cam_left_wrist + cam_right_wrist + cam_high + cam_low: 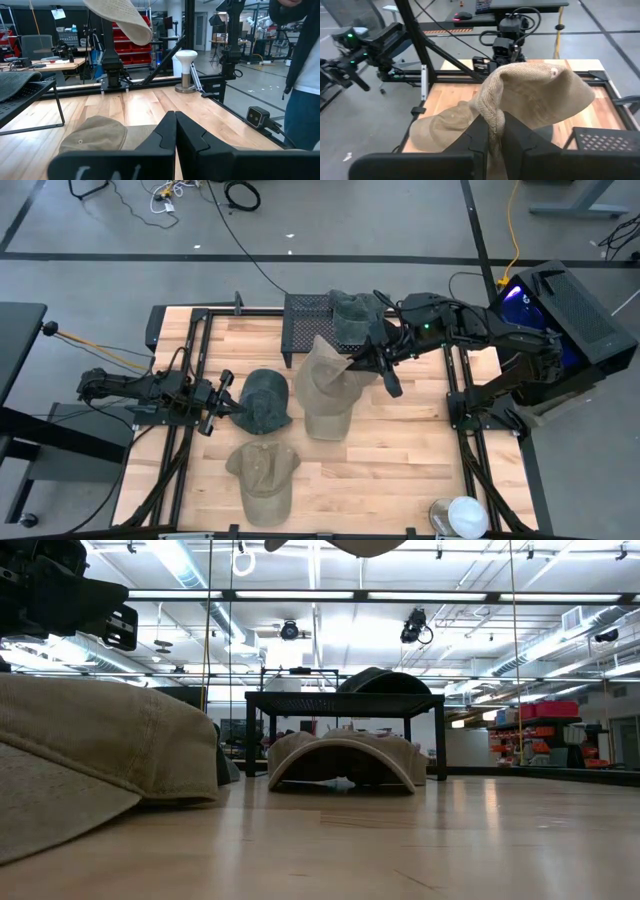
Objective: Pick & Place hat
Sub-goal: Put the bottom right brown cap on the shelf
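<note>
Right fingers [492, 131] clamped on the brim edge of a tan hat [540, 95]. It hangs from my grip, lifted clear of the worktop [400, 450], crown drooping to one side. From above, the same hat [322, 370] sits in the air just in front of the black mesh rack [305, 320] at the worktop's far edge.

On that rack lies a dark green hat [355, 315], partly under my right arm.

Below the lifted hat, on the wood, another tan hat [328, 415] lies flat. Just beside it, toward my left arm, a dark green hat [265, 400]. Nearer the front edge, close to that dark green hat, a further tan hat [263, 472].

Left fingers [222, 397] pressed together, holding nothing. They hang well above the worktop at its left side, tips higher than the dark green hat on the wood, clear of it. In my left wrist view the closed fingers [175, 132] point across the wood, with a tan crown [92, 137] just ahead and the lifted hat's brim [122, 20] overhead.

A white-topped stand [462, 516] sits at the front right corner. Someone in dark clothes [302, 65] stands beyond the worktop's edge.
</note>
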You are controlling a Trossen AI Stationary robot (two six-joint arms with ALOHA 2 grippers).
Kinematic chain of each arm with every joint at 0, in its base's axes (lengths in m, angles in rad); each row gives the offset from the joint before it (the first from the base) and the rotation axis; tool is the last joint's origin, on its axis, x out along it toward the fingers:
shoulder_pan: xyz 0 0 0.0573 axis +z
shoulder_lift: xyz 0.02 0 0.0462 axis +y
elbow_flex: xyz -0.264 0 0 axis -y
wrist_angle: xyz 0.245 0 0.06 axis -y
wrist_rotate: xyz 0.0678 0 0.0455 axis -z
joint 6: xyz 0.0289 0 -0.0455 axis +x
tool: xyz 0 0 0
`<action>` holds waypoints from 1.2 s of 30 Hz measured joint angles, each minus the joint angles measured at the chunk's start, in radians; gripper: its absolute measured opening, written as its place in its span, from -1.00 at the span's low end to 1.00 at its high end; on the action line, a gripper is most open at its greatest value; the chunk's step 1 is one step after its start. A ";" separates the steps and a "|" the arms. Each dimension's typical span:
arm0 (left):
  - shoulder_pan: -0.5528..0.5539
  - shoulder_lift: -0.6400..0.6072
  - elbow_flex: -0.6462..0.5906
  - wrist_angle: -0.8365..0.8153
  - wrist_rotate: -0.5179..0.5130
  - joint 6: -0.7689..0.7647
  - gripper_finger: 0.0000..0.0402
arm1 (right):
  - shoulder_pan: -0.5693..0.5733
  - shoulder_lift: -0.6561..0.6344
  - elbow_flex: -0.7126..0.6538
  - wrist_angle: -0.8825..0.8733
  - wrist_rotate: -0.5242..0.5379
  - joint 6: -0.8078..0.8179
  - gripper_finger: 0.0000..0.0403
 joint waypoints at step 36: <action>0.000 0.000 0.000 0.000 0.000 0.000 -0.99 | -0.113 0.000 0.000 0.143 -0.117 -0.192 -0.82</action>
